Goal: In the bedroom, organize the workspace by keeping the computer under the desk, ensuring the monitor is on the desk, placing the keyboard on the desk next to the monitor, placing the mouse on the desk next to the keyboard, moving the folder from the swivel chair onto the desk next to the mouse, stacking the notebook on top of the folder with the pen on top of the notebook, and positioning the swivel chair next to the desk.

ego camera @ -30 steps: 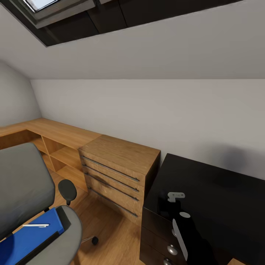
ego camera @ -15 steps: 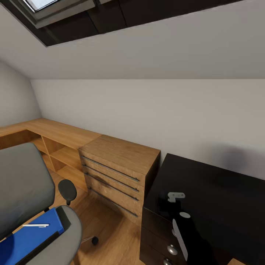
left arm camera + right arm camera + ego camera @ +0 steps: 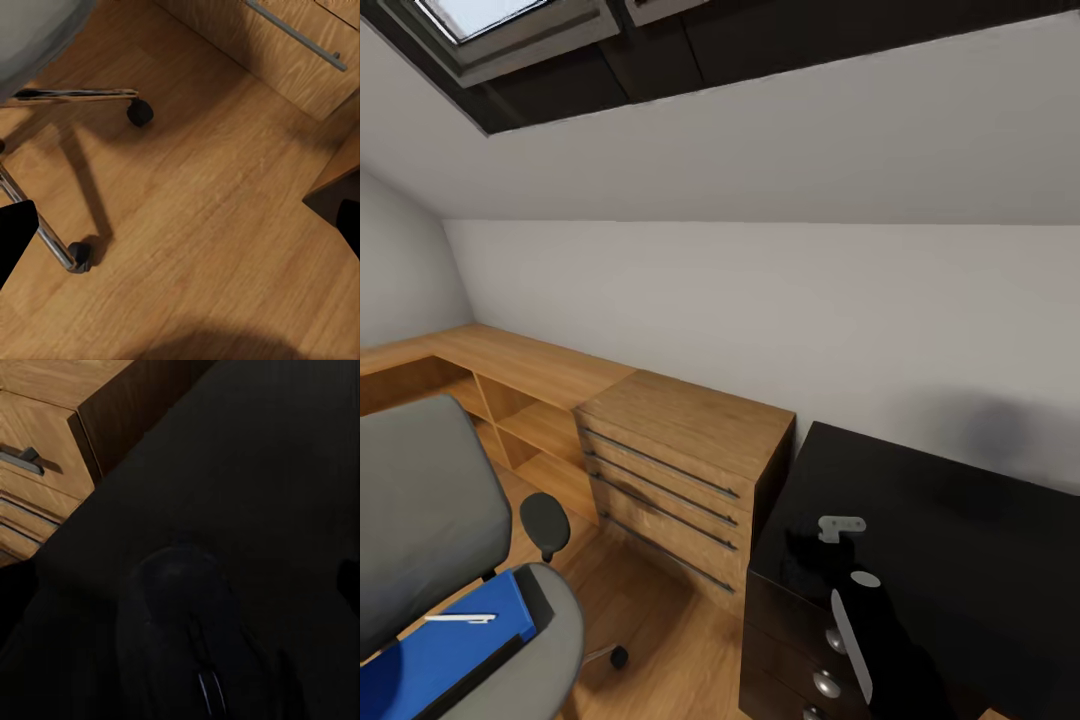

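Observation:
The grey swivel chair (image 3: 420,510) stands at the lower left of the head view. On its seat lies the blue folder (image 3: 430,655), with the white pen (image 3: 460,618) on top of it. The black desk (image 3: 950,520) is at the lower right, and my right arm (image 3: 855,625) reaches over its near corner. In the right wrist view the dark mouse (image 3: 176,619) rests on the desk top. My right gripper (image 3: 180,581) hangs open above it, fingers wide of its sides. My left gripper (image 3: 180,229) is open over the wooden floor beside the chair's chrome base (image 3: 75,94). Monitor, keyboard, computer and notebook are out of view.
A light wooden drawer unit (image 3: 670,460) stands against the desk's left side, and a low wooden shelf (image 3: 510,370) runs along the wall behind the chair. The ceiling slopes down toward the wall. Chair casters (image 3: 140,112) sit on the floor near my left gripper.
The whole head view has shifted slightly downward, so the camera has moved. Chair, folder and pen keep their places relative to each other, but my right arm has shifted slightly up against them.

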Motion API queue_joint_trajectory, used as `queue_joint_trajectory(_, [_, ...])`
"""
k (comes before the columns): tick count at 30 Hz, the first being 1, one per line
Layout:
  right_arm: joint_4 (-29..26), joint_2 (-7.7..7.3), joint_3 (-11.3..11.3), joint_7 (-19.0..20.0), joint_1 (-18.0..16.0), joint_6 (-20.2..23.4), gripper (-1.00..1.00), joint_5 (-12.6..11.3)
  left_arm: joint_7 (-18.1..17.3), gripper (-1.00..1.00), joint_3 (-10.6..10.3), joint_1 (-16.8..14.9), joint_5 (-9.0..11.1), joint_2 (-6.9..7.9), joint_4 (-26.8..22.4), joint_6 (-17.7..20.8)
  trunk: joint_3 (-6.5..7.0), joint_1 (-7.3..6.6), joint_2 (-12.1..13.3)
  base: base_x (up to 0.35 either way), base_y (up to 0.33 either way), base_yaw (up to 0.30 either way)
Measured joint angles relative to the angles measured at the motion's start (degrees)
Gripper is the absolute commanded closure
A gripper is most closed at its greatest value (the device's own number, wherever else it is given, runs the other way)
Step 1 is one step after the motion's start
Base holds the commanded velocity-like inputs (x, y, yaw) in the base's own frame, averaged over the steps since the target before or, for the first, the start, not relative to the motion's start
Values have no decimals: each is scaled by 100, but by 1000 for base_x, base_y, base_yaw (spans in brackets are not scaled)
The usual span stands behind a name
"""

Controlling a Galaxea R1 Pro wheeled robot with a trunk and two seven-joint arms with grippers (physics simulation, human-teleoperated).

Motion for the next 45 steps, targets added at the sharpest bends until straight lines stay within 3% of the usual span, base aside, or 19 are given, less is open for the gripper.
queue_joint_trajectory(24, [-143, -34, -8, 5, 0, 12, -100, -28, 5, -100, 8, 0, 1, 7, 0, -1, 431, -527, 963, 0, 0, 0])
queue_joint_trajectory(45, [-171, -9, -35, -24, 0, -15, -100, -40, -14, -100, 31, 0, 3, 25, 0, -6, 472, -528, 965, 0, 0, -45])
